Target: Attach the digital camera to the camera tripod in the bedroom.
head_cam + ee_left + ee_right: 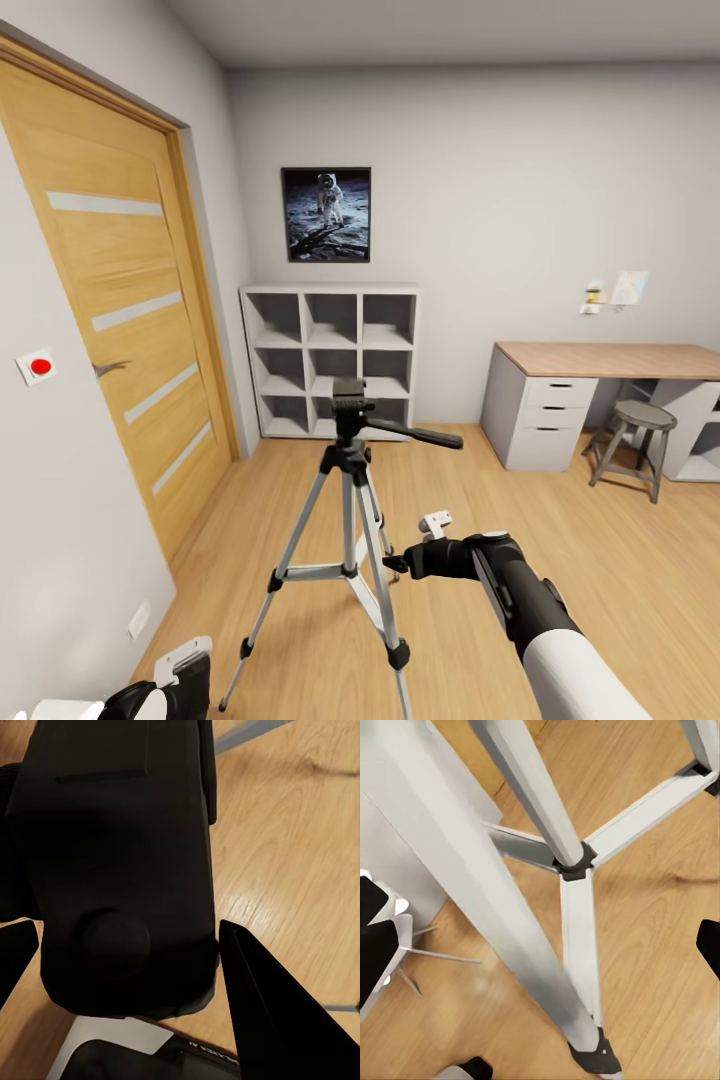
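Silver legs and black joints mark the camera tripod, which stands on the light wood floor in the lower centre of the head view, its black head bare and the pan handle pointing toward the right of the frame. In the lower left corner of that view the left end effector hangs low beside the wall, and its wrist view shows the digital camera as a dark boxy body sitting between the two black fingers, which look clamped on it. The right end effector reaches in at centre frame, just beside the tripod's right-hand leg at mid height; its fingers stand apart, with nothing between them that I can make out. The camera is well below the tripod head, so the lift is the risky part: brushing a leg or the spreader brace on the way up could tip the light stand. The right arm, this close to a leg, could knock it as well if it shifts sideways. A tilted camera would likely miss the mounting plate and slip from the grasp.
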